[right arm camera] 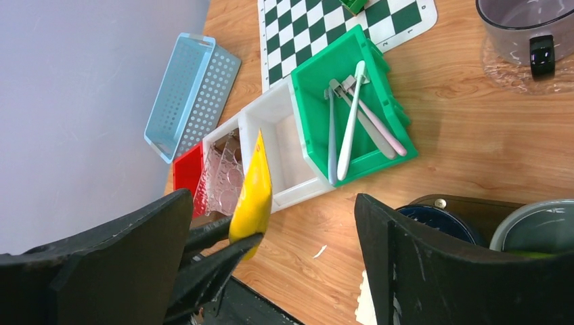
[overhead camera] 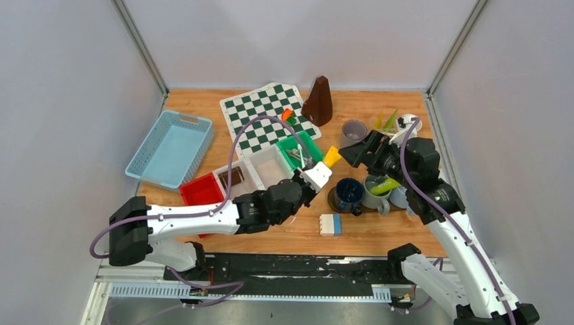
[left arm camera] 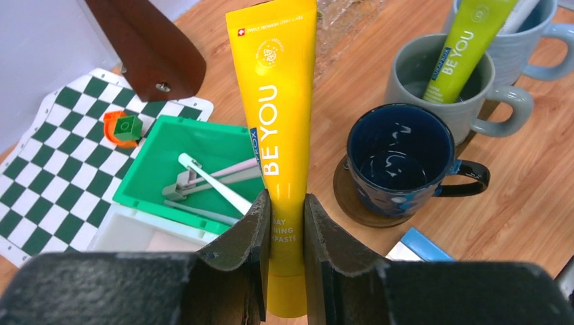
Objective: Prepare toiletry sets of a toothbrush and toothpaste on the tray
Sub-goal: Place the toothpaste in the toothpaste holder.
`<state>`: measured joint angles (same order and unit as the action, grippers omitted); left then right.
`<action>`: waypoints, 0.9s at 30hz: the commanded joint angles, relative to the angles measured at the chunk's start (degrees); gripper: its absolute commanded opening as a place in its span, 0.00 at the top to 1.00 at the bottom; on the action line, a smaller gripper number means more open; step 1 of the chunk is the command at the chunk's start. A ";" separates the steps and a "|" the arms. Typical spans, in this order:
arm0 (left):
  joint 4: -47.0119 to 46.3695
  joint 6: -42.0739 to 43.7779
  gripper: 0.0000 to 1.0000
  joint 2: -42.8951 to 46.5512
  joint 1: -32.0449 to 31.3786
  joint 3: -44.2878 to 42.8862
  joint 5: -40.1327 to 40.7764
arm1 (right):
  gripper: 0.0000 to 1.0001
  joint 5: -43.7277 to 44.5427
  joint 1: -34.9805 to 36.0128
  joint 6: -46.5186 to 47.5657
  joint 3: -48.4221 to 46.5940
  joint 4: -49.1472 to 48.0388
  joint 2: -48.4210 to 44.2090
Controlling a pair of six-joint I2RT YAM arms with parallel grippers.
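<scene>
Left wrist view: the left hand point(left arm camera: 285, 208) is gripping a yellow tube point(left arm camera: 274, 101) near the dark blue mug point(left arm camera: 399, 159), while the right hand point(right arm camera: 271, 203) is hovering wide open.

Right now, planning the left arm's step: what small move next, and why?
Probably swing the yellow tube over the dark blue mug: the left gripper is shut on the tube, that mug looks empty, and the grey-green mug already holds a green tube.

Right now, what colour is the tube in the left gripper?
Yellow. The tube shows best in left wrist view.
</scene>
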<state>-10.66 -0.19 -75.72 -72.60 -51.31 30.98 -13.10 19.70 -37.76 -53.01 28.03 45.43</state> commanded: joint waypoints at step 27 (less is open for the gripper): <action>-13.81 3.16 0.37 -3.14 -4.48 -1.16 5.20 | 1.00 -2.81 -0.06 -3.14 2.01 -6.81 2.09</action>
<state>-18.63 4.78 -78.81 -76.66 -51.94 32.16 -18.94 19.68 -42.68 -51.37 23.05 49.63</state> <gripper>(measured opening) 0.442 0.036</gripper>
